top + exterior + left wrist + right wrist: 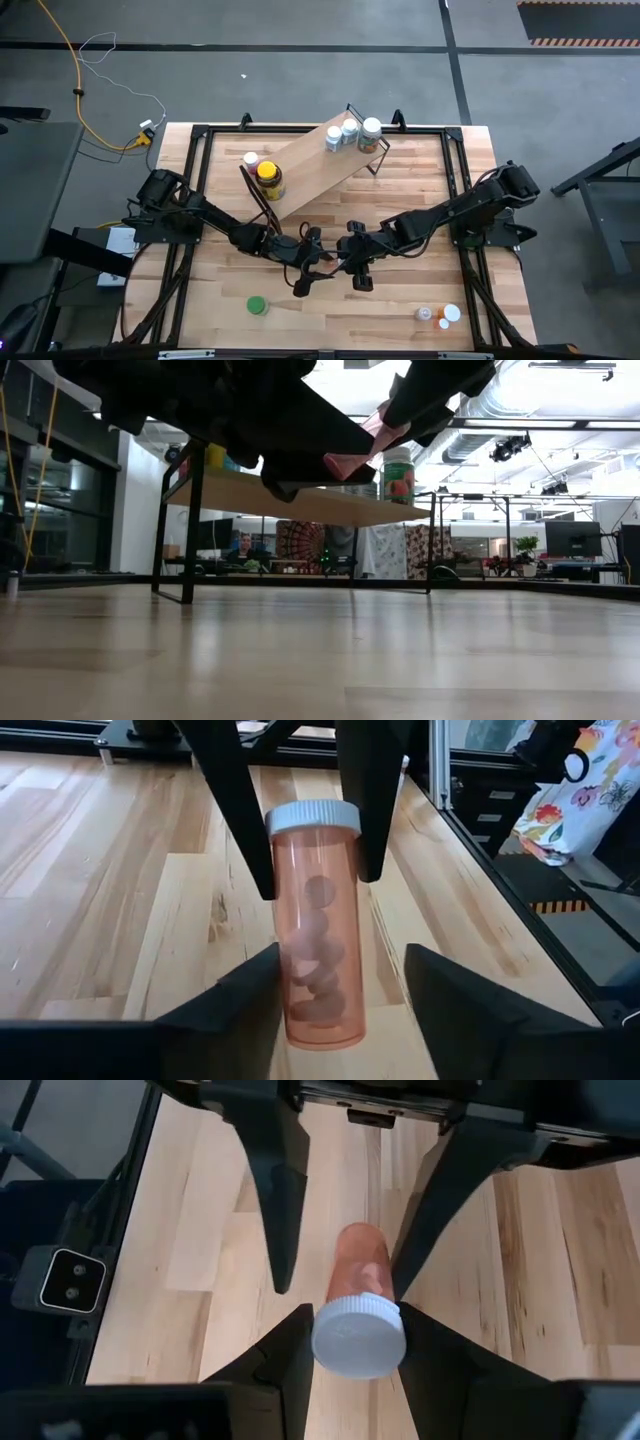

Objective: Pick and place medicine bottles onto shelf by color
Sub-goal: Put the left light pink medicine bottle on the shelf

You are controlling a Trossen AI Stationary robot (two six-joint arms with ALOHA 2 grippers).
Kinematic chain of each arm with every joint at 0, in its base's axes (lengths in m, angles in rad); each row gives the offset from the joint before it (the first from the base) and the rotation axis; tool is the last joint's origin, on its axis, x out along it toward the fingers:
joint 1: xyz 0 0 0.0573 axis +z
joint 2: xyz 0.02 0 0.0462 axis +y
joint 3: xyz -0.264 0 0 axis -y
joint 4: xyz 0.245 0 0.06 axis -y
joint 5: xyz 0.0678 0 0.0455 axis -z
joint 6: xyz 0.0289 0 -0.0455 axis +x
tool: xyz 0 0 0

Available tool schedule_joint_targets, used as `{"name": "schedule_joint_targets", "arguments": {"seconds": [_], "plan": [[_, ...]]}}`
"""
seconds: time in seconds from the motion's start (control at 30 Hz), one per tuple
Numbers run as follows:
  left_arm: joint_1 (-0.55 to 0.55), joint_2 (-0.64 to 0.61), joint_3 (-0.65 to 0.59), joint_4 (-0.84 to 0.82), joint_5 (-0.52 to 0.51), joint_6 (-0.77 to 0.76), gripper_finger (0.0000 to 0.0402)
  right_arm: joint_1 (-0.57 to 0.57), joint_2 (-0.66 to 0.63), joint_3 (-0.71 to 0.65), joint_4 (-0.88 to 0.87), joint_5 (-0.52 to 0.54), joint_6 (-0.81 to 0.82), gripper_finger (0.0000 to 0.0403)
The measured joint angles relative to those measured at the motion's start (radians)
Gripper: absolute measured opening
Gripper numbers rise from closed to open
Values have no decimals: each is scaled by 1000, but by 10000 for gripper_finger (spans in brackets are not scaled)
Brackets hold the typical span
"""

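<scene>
A translucent pink-orange bottle with a white cap hangs in the air over the table's middle. It also shows in the low view. My right gripper is shut on its cap end. My left gripper is open, and its fingers stand on either side of the bottle's base end. The two grippers face each other. The light-wood shelf stands slantwise at the far middle. It carries three white bottles at one end and an amber jar with a yellow lid at the other. My right gripper pinches the bottle between its two fingers, on the body just below the cap. The fingers come steeply down from the table's right and lie along the bottle, with the cap toward the wrist. The bottle is lifted clear of the table, its base pointing at my left gripper.
A white bottle stands beside the amber jar. A green bottle lies on the table near the front left. Small orange and white-capped bottles stand at the front right. A black frame runs around the tabletop.
</scene>
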Motion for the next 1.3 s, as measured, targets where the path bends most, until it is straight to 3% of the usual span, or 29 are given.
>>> {"name": "schedule_joint_targets", "arguments": {"seconds": [0.33, 0.7, 1.1, 1.3], "plan": [[4, 0, 0, 0, -9, 0, 109, 0, 0, 0, 1, 0, 0, 119], [4, 0, 0, -1, -27, 8, 99, -4, -2, 0, 3, 11, 7, 125], [12, -2, 0, -33, -23, 10, 97, -11, -56, 1, -84, 4, 11, 255], [29, -10, 0, -61, 21, -9, 97, 20, -118, -21, -182, 98, 13, 271]]}}
